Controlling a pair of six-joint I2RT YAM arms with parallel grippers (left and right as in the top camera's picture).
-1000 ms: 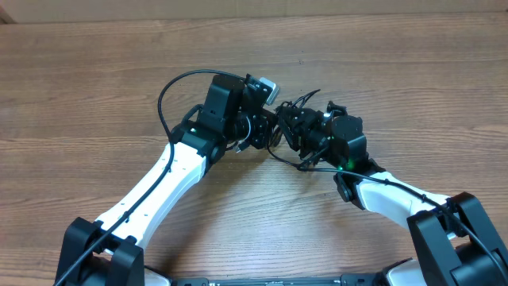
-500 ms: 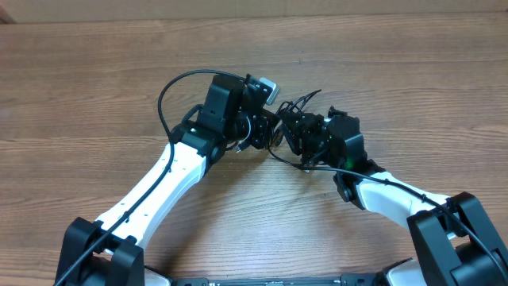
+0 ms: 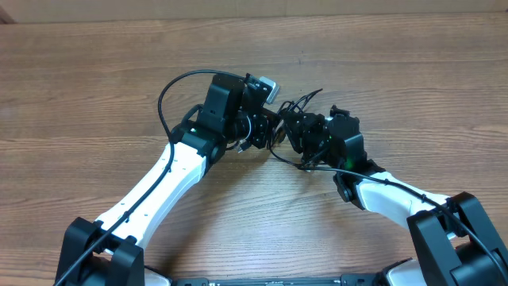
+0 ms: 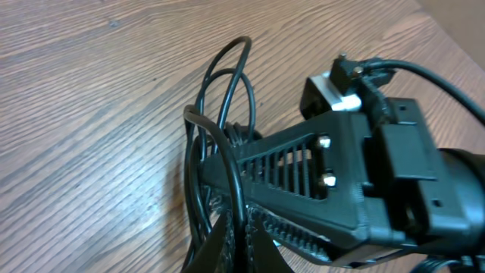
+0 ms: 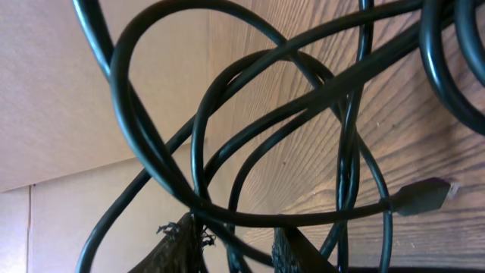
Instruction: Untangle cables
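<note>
The cables [image 3: 305, 98] are thin black cords bunched in a tangle between my two grippers at the table's middle. My left gripper [image 3: 271, 127] is shut on one strand; in the left wrist view [image 4: 244, 246] the cords curve in loops. Loops of the cables [image 4: 241, 42] hang above the wood beyond. My right gripper [image 3: 294, 131] faces the left one, one of its fingers [image 4: 288, 163] lying across the loops. In the right wrist view it [image 5: 235, 246] is open with strands of the cables [image 5: 350, 163] crossing the gap. A plug end [image 5: 420, 197] hangs above the wood.
The wooden table [image 3: 95, 87] lies all around the arms. A thicker black arm wire [image 3: 163, 95] arcs out to the left of the left wrist. A cardboard-coloured surface [image 5: 68, 91] borders the table's far edge.
My right gripper has come down slightly. The left gripper and the cable bundle have hardly moved.
</note>
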